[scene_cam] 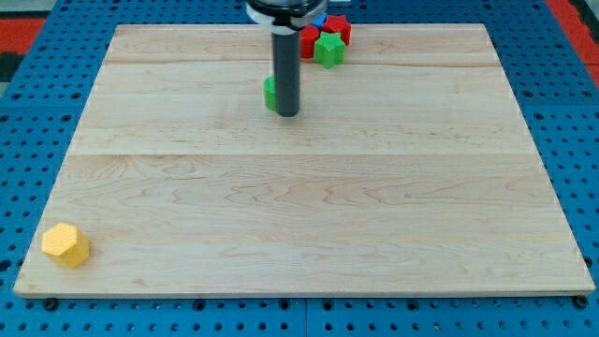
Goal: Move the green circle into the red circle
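Observation:
A green block (270, 93), its shape mostly hidden behind the rod, lies near the top middle of the board. My tip (287, 114) rests on the board right against that green block's right side. Near the view's top edge a cluster holds a red block (308, 41), another red block (338, 27), a green block (328, 51) and a bit of a blue block (320, 20). Their shapes cannot all be made out clearly. The rod hides part of the cluster's left side.
A yellow hexagon-like block (65, 245) sits at the bottom left corner of the wooden board (309, 206). A blue pegboard table surrounds the board.

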Tool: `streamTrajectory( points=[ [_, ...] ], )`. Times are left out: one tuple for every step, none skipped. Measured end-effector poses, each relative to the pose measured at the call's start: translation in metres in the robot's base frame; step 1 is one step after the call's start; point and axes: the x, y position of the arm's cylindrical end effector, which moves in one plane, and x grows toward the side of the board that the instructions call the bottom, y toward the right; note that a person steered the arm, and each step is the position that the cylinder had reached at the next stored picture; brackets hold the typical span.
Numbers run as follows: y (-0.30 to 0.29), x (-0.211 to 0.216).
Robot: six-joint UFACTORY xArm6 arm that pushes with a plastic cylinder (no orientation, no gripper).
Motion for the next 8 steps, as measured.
streamTrajectory(
  points=[
    [-0.031, 0.000],
    [-0.066, 0.000],
    [-0.059, 0.000],
    [-0.021, -0.002],
    [0.012, -0.018],
    [0.032, -0.030],
    [0.014, -0.025],
    [-0.030, -0.016]
  ],
)
